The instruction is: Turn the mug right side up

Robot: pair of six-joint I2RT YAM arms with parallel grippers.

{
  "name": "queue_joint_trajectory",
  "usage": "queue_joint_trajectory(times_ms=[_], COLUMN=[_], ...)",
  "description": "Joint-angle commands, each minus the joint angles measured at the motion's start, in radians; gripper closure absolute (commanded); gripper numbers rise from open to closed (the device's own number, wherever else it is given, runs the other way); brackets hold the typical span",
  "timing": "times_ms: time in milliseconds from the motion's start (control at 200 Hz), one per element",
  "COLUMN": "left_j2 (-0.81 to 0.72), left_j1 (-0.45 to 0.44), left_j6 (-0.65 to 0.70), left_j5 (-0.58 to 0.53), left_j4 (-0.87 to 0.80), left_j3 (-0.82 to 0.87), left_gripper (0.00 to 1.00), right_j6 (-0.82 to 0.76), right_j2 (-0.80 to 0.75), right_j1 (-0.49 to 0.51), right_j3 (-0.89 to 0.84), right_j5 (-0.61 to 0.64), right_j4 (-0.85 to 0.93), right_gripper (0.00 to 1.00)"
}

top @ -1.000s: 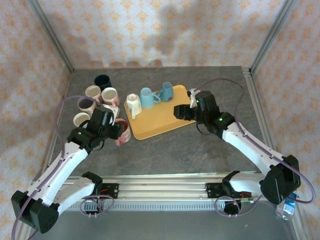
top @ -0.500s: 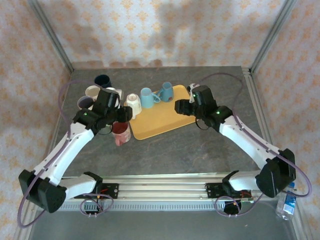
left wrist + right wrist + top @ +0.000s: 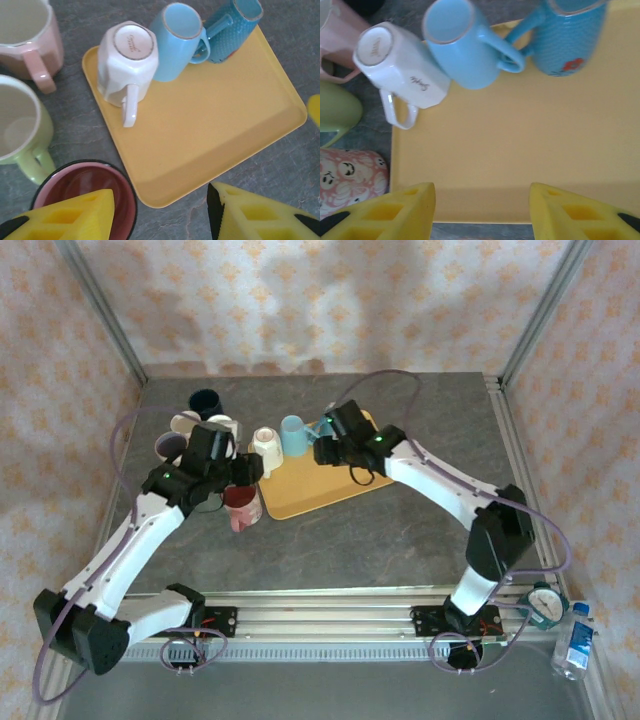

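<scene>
A pink patterned mug [image 3: 243, 508] stands upright on the table off the tray's near left corner, its dark pink inside [image 3: 82, 190] showing. My left gripper [image 3: 244, 472] hangs open just above it, one finger [image 3: 75, 215] over its mouth and nothing held. Three mugs stand base up on the yellow tray [image 3: 320, 485]: a white one [image 3: 127, 55], a light blue one [image 3: 177, 40] and a teal one [image 3: 232, 27]. My right gripper [image 3: 323, 452] is open and empty over the tray [image 3: 510, 145], near the teal mug [image 3: 570, 40] and the light blue mug [image 3: 462, 45].
Several upright mugs crowd the table left of the tray: a green one [image 3: 20, 130], a pink one [image 3: 30, 45], a purple one [image 3: 168, 447] and a dark blue one [image 3: 205, 401]. Bare grey tabletop lies in front of the tray [image 3: 380, 540]. A water bottle [image 3: 577, 640] stands off the near right corner.
My left arm lifted and swung back over the pink mug, which now stands upright and free. My right arm swept left across the tray to the teal mug.
</scene>
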State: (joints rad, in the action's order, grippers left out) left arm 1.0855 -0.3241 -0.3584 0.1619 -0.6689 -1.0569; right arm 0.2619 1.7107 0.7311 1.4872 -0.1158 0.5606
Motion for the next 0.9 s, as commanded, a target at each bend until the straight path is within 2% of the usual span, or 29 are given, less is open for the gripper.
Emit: queue_joint_trajectory(times_ms=[0,160,370,896], left_j2=[-0.059,-0.110,-0.101,-0.094], left_j1=[0.064,0.132,0.190,0.230], left_j6=[0.010,0.028,0.039,0.073], left_j5=[-0.016,0.027,0.105,0.147], left_j4=[-0.025,-0.046,-0.064,-0.066], left_j3=[0.035,0.077,0.098,0.096], left_gripper=[0.48,0.48,0.48,0.47], right_j6=[0.049,0.116,0.188,0.259], right_j2=[0.074,0.229,0.401,0.591], right_j1=[0.034,0.074,0.105,0.131], right_j3=[0.082,0.235,0.416,0.617], right_j5=[0.004,-0.033,-0.045,-0.051], right_j4=[0.022,0.041,0.102,0.154], right_gripper=[0.49,0.53,0.57,0.59])
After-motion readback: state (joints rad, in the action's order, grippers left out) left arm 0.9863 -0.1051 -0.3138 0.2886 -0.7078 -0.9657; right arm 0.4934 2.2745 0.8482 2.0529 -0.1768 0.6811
